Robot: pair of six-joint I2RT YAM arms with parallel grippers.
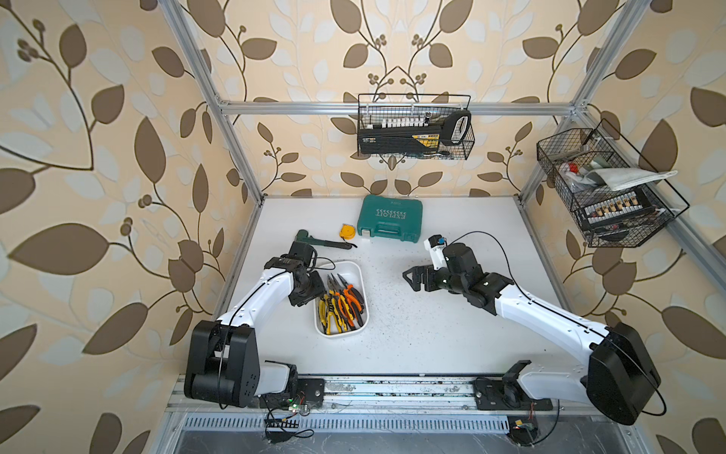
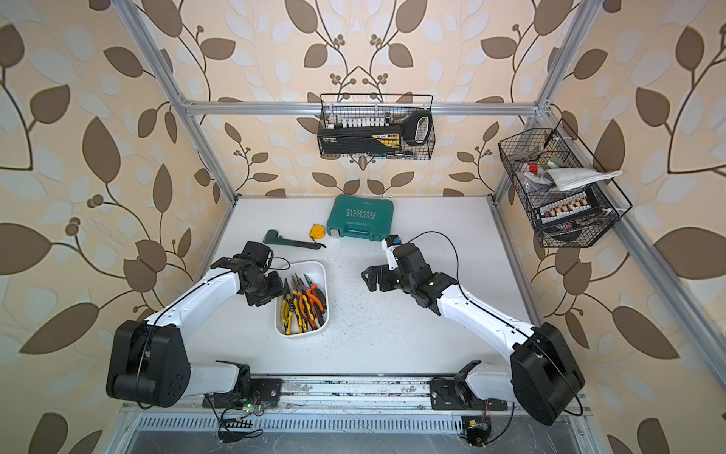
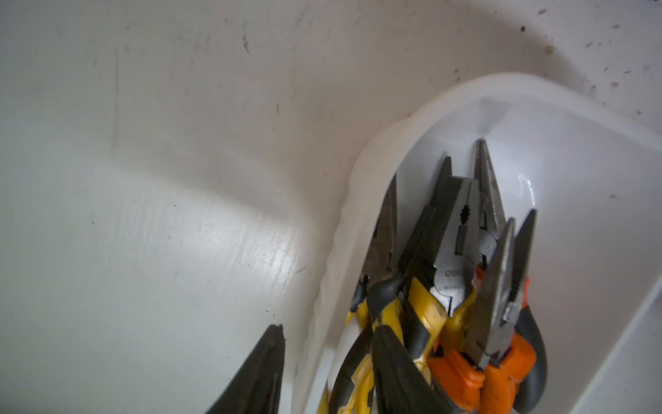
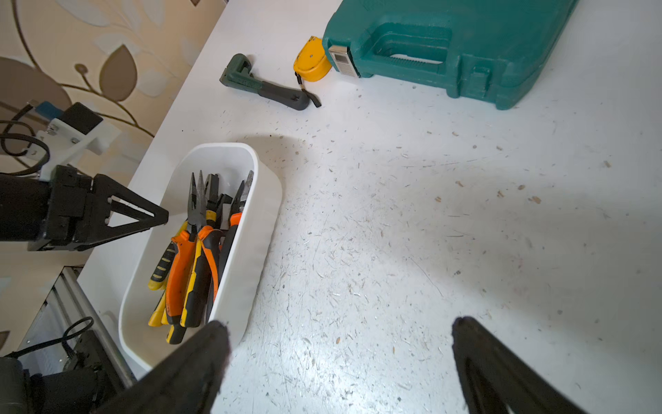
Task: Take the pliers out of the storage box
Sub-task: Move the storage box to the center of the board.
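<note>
Inside the storage box (image 1: 368, 302) the pliers (image 1: 341, 304) lie heaped: likely heavy, stiff steel, best pinched by a rubbery handle. At the box's wall the left claw (image 4: 163, 216) looks narrowed; whether it grips, I cannot tell. Beside the box, the right claw (image 4: 340, 320) gapes empty.

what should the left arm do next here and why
Probably close the left pincer onto the white box's wall. It seems to straddle that wall, one finger outside, one inside beside the pliers, all of which lie in the box. Steadying the box would let the open right pincer, hovering beside it, reach in.
</note>
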